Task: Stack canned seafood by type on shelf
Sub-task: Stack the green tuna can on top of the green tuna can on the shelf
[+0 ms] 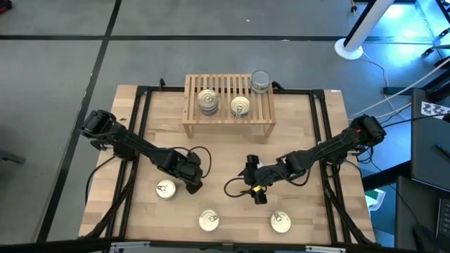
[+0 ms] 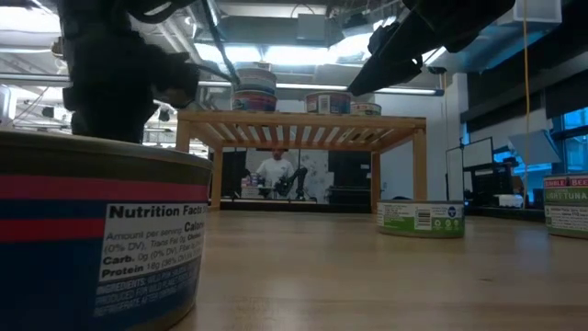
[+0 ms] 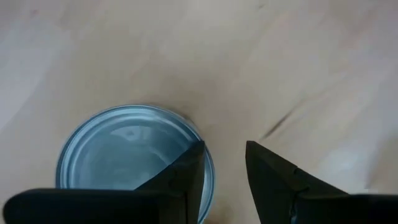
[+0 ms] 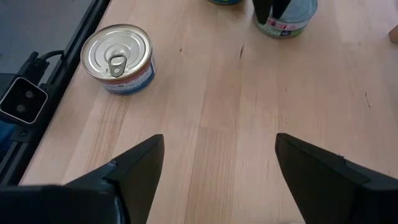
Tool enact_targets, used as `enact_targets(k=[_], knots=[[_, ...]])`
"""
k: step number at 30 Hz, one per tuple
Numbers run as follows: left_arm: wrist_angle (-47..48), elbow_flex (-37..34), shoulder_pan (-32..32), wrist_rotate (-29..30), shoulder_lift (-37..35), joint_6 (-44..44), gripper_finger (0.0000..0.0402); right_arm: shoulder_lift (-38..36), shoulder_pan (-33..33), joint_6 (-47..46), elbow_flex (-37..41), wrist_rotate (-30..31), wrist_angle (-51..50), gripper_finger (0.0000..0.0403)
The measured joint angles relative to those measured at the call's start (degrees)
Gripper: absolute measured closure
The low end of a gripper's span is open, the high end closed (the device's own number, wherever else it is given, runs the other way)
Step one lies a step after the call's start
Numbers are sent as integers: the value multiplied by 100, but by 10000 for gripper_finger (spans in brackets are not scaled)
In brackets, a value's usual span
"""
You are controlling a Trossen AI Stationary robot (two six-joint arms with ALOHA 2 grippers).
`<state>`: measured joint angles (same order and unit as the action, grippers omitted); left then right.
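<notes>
I see the left claw [image 1: 191,184] part-open, empty, beside a tin [image 1: 166,189]; right claw [image 1: 257,195] wide, empty. Three tins stand on the shelf [image 1: 228,123].

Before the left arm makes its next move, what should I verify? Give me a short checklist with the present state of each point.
1. Left gripper centred over the silver-lidded can: not ok, one finger overlaps the lid, the other hangs over the bare table.
2. Left fingers empty: ok.
3. Right gripper open and empty: ok.
4. Free slats on the shelf: ok.
5. Can's type: cannot tell.
</notes>
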<state>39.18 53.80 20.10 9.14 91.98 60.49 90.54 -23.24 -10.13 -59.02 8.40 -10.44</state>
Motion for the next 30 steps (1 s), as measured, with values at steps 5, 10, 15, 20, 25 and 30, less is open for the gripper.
enact_targets(k=[5,10,15,20,25,30], knots=[[-564,0,0,-5,0,0,290,0,0,0,0,-1,1,95],[-1175,0,0,-1,0,9,290,0,0,0,0,0,3,95],[-1563,90,0,-62,-16,-161,290,0,1,0,0,0,7,95],[-1192,326,-69,-217,-292,-382,290,0,0,2,0,-2,23,95],[-86,376,-251,-266,-795,-319,290,12,2,96,-2,-2,277,95],[1222,378,-519,-266,-1223,-309,290,110,0,757,-11,4,919,95]])
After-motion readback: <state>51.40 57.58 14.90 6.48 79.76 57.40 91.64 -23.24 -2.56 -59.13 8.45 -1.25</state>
